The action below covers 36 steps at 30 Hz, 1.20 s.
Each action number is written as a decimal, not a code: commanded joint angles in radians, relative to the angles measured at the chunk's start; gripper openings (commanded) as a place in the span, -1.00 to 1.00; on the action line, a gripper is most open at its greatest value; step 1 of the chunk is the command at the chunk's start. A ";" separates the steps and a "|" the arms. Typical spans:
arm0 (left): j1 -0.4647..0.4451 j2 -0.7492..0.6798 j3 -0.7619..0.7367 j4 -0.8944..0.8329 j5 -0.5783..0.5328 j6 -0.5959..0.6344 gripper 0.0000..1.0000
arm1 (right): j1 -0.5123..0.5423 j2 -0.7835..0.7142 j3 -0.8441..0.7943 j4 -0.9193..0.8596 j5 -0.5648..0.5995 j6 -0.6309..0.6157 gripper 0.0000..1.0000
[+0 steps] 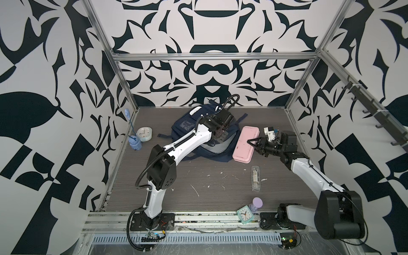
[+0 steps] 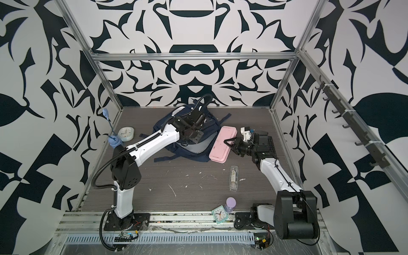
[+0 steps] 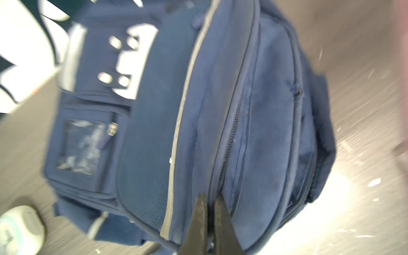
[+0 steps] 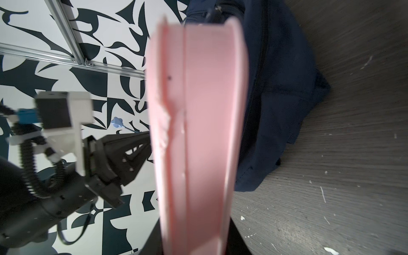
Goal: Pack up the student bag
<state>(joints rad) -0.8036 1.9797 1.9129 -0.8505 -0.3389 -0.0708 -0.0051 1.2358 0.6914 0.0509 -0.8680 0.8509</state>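
The navy student bag (image 1: 189,130) (image 2: 170,125) lies on the wooden floor near the back wall, with its clear window pocket (image 3: 79,148) facing up. My left gripper (image 3: 210,198) (image 1: 220,136) is over the bag's right side, its jaws shut on the zipper line (image 3: 229,143). Just right of the bag, a long pink case (image 1: 246,143) (image 2: 221,144) (image 4: 198,132) is gripped on its near long edge by my right gripper (image 1: 251,142) (image 2: 228,142) (image 4: 196,242). The case's far edge is close against the bag (image 4: 276,88).
A round white clock (image 1: 143,134) and a blue gadget on a stalk (image 1: 135,144) stand at the left wall. A clear packet (image 1: 256,176) lies in front of the pink case. A mint alarm clock (image 1: 244,215) and a purple-lidded bottle (image 1: 256,204) sit at the front edge.
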 commanded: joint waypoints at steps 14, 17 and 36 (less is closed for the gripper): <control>0.076 -0.194 0.028 0.016 0.304 -0.135 -1.00 | 0.157 0.266 0.149 0.310 0.101 0.170 -0.64; 0.086 -0.214 0.001 0.062 0.334 -0.153 -1.00 | 0.192 0.345 0.190 0.373 0.128 0.210 -0.64; 0.106 -0.239 -0.086 0.103 0.417 -0.207 -1.00 | 0.411 0.919 0.617 0.663 0.220 0.521 -0.44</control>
<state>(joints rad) -0.7040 1.8023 1.8286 -0.8024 0.0383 -0.2569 0.3882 2.1605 1.2472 0.5991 -0.6628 1.3098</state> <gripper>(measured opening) 0.058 0.321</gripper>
